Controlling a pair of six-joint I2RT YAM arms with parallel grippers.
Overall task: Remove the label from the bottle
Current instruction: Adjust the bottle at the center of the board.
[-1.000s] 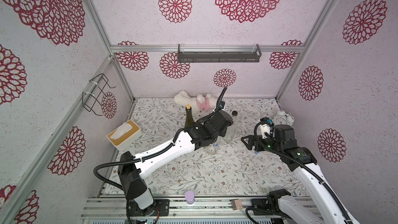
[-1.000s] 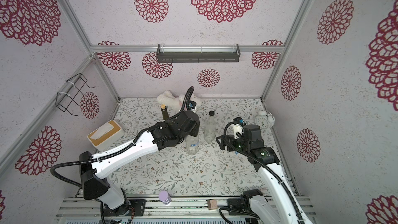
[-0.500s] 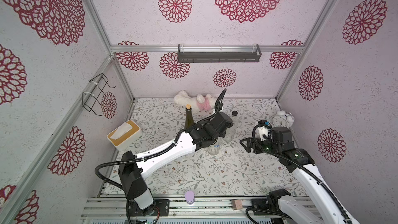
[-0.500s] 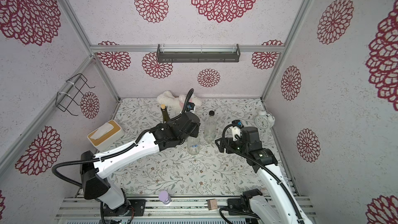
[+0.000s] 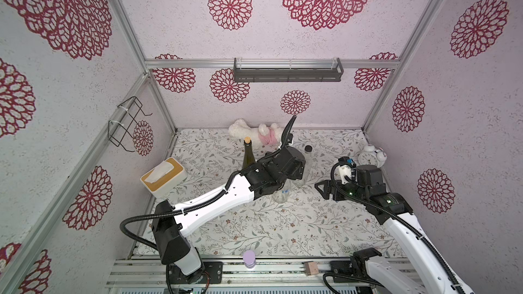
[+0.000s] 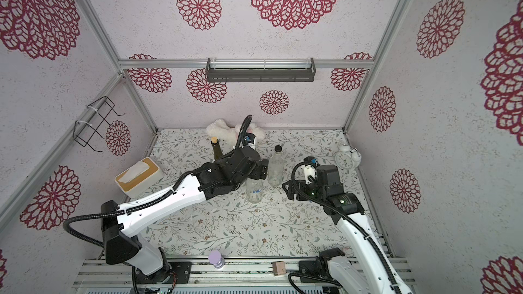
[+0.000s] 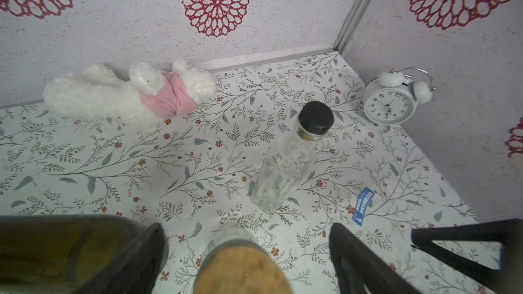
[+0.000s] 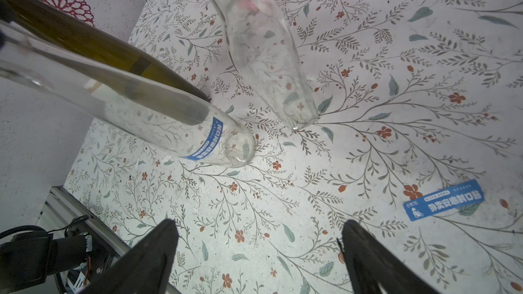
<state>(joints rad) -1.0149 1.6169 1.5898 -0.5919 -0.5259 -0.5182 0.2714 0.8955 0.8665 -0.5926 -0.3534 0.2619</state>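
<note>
A clear glass bottle (image 5: 281,195) (image 6: 254,192) with a cork (image 7: 243,267) stands mid-table, and a blue label (image 8: 209,140) is stuck low on its side. My left gripper (image 7: 246,226) is open at a slant at its top, a finger on each side of the cork and not touching it. A loose blue label (image 8: 444,203) (image 7: 363,206) lies flat on the table to the right of the bottles. My right gripper (image 8: 259,238) (image 5: 322,190) is open and empty, well above the table right of the bottle, facing it.
A clear black-capped bottle (image 7: 285,165) (image 6: 276,165) stands just behind the corked one, and a green wine bottle (image 5: 248,155) is to its left. A plush toy (image 5: 254,134) lies at the back wall, an alarm clock (image 5: 370,158) at back right, a tissue box (image 5: 162,176) at left.
My left gripper has gone from shut to open over the corked bottle's top. The right arm has barely shifted and stays open.
</note>
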